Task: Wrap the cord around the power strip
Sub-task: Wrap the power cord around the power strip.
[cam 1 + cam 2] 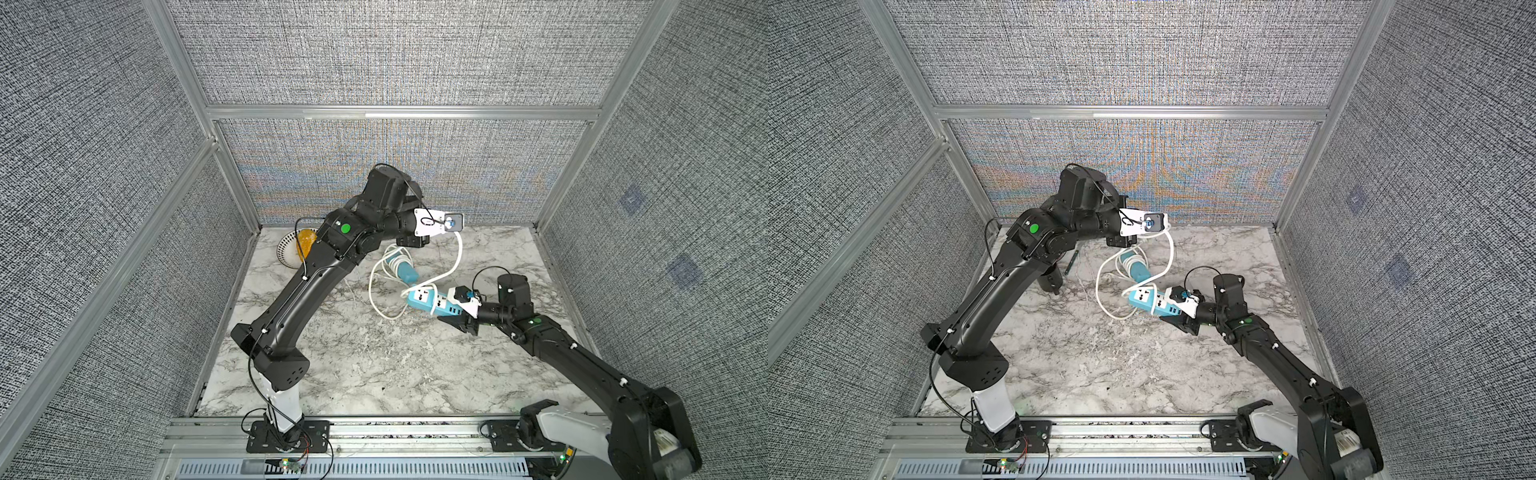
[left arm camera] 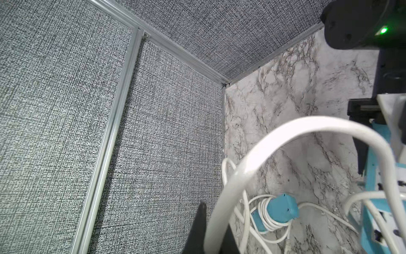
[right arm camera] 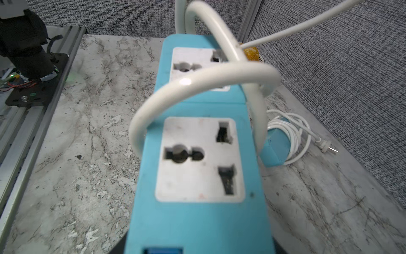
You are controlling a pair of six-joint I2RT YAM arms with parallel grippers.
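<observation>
Right of centre over the desk (image 1: 374,365), your right fingers (image 1: 455,323) clamped on the blue power strip (image 1: 428,302), your left fingers (image 2: 198,224) pinching its white cord (image 1: 459,257) higher up, one loop across the strip.

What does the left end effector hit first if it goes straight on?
Likely the fabric wall near the back corner; nothing else lies ahead of the left end effector beyond the cord it grips. Depth unclear.

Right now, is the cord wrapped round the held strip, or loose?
Partly wrapped: a loop of cord circles the held strip; the rest hangs loose.
</observation>
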